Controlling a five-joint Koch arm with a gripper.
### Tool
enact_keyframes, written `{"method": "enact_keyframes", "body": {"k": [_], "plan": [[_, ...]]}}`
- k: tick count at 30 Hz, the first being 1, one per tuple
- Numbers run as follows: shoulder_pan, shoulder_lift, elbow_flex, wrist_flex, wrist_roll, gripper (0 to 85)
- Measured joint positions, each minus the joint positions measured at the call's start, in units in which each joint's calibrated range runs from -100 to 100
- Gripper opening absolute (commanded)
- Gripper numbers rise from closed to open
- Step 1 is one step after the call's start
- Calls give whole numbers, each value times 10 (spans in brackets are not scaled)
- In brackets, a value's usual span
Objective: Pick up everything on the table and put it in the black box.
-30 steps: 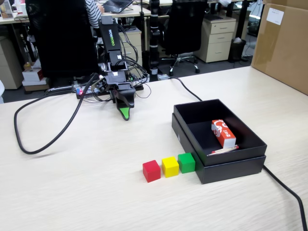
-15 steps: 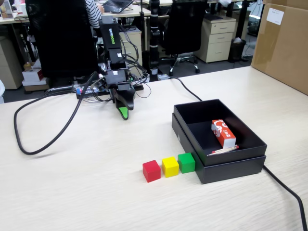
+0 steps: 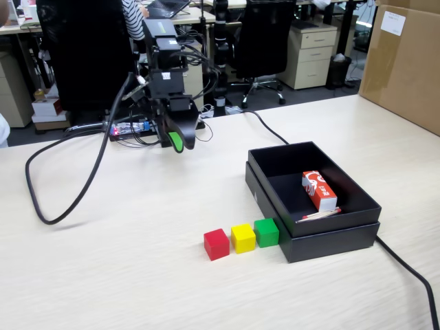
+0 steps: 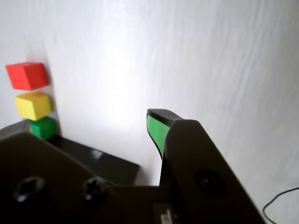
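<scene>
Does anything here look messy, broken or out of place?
Nothing looks damaged or spilled. The red cube, yellow cube and green cube sit in a neat row beside the black box. A stick lies tilted against the box's inner wall.

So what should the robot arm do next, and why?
Probably swing forward and down toward the red cube. The gripper hangs in the air near the arm's base, far from the row of cubes, holding nothing. The red cube, yellow cube and green cube all sit on the table, outside the black box; red has the most open room.
</scene>
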Motion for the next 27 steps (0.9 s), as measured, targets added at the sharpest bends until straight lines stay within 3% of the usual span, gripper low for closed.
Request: {"method": "enact_keyframes", "body": {"k": [15,27], "plan": [[0,620,539,-15,0,459],[4,786,640,-49,0,451]]}}
